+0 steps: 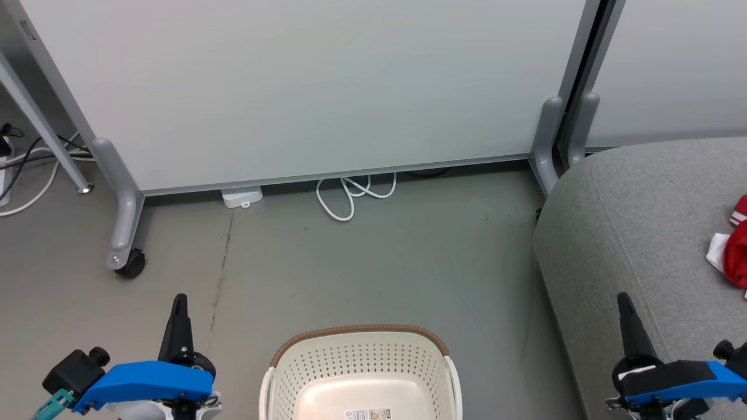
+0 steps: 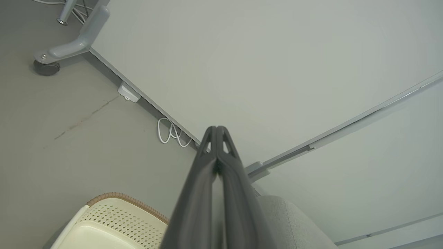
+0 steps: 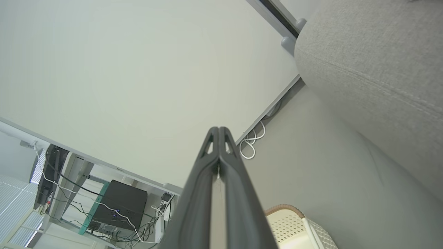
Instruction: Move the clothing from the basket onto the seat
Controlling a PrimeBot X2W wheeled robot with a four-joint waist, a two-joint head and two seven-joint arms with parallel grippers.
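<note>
Left gripper (image 1: 179,308): fingers pressed together, nothing in them. Right gripper (image 1: 625,306): also closed and empty.

The basket (image 1: 362,334) sits between the two, inboard of each. The part of its inside that shows is bare apart from a label sticker (image 1: 369,414); its near part is out of frame, so I can't confirm it's empty.

The clothing (image 1: 736,248) lies on the seat (image 1: 636,210), ahead of the right gripper and to its outer side, cut by the frame edge.

Handling, my read: soft, light and floppy, so it will drape and trail. Pinch a bunched fold mid-heap, not the thin trim.

Room: open floor ahead of the left gripper up to the partition (image 1: 303,87). The seat's rounded edge is close beside the right fingers. A cable loop (image 1: 350,198) lies at the partition base, and a castor foot (image 1: 125,233) stands ahead of the left gripper.
</note>
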